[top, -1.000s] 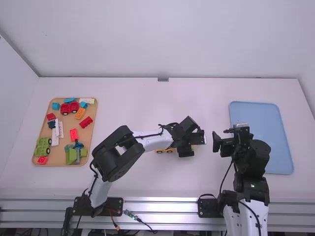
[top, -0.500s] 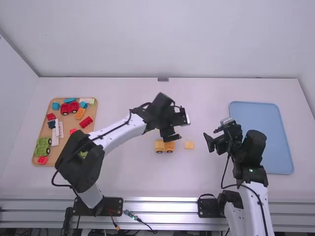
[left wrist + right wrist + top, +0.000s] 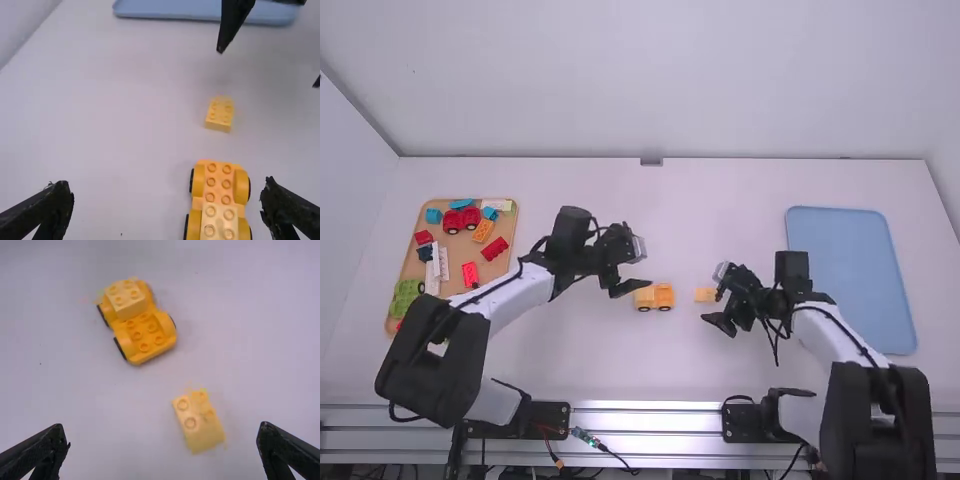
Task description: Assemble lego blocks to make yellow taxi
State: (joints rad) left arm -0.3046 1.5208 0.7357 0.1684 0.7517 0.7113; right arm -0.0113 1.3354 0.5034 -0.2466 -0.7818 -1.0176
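Loose yellow block (image 3: 705, 295), at three o'clock from wheeled base (image 3: 663, 297) in high view; right gripper (image 3: 163, 433), fingers apart, best squared to block's sides for level, gentle pinch; left gripper (image 3: 168, 187), likewise spread, best kept clear.

On the desk (image 3: 570, 370) before me, the wheeled base (image 3: 663, 296) lies between the left tray (image 3: 439, 320) and the right tray (image 3: 850, 270). A block (image 3: 218, 220) sits on its left end. To its right, a little apart, a loose block (image 3: 219, 114) rests on the desk. In the left tray, one wheeled piece (image 3: 461, 220) is toward the far side, another (image 3: 405, 292) nearer me at the left.
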